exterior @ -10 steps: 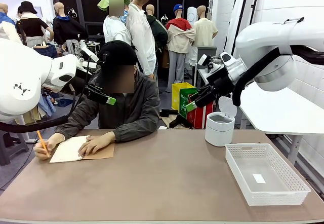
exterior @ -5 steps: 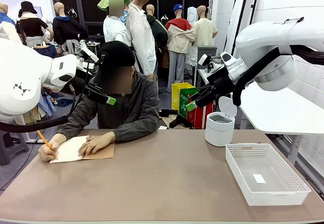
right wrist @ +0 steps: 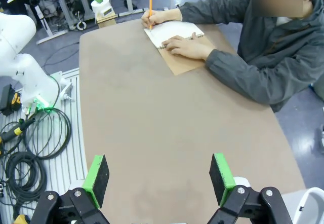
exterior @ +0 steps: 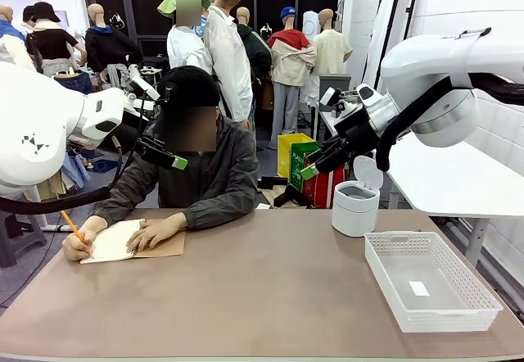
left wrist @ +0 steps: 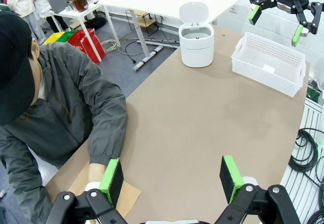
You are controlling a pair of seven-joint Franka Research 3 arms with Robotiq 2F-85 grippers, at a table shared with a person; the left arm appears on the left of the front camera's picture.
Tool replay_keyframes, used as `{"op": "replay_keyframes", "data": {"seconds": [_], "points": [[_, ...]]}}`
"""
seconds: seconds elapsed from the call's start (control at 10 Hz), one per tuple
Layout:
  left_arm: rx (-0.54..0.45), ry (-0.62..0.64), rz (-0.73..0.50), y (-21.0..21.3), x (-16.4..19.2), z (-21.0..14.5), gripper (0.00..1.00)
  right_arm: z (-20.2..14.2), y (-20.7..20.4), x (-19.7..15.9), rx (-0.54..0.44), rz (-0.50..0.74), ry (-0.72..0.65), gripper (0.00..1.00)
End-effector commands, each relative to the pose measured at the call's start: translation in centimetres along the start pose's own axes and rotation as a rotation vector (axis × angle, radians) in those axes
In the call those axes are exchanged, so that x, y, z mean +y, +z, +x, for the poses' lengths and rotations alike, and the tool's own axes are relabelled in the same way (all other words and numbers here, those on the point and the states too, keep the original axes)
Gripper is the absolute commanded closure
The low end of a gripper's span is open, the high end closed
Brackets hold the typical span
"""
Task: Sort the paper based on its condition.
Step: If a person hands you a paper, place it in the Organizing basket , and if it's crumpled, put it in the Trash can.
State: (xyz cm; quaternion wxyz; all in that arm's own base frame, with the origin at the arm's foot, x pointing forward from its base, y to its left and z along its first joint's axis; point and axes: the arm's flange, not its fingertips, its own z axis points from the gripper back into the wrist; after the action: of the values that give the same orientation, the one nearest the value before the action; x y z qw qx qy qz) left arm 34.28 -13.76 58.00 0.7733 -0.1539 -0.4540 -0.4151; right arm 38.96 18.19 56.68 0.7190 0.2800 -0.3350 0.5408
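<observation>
We logged the notebook page (exterior: 110, 246) far left under the person's hand (exterior: 155, 233); left gripper (left wrist: 171, 177) nearer than right gripper (right wrist: 159, 179); both spread, empty.

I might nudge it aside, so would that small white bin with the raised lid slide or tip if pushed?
Probably slides: the white bin looks squat and broad-based. Likely light, as it looks like thin plastic. Its raised lid could flap shut if jolted.

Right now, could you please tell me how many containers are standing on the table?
2. A white bin with its lid up stands at the far right of the table; a white basket sits nearer the robot, along the right edge.
</observation>
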Motion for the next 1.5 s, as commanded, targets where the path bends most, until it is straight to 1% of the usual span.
{"op": "replay_keyframes", "data": {"seconds": [0.0,1.4], "points": [[0.004,-0.01,-0.005,-0.06,0.11,-0.15,0.0,0.17,0.0,-0.01,-0.004,-0.001,-0.007,0.0],[0.004,-0.01,-0.005,-0.06,0.11,-0.15,0.0,0.17,0.0,-0.01,-0.004,-0.001,-0.007,0.0]]}}
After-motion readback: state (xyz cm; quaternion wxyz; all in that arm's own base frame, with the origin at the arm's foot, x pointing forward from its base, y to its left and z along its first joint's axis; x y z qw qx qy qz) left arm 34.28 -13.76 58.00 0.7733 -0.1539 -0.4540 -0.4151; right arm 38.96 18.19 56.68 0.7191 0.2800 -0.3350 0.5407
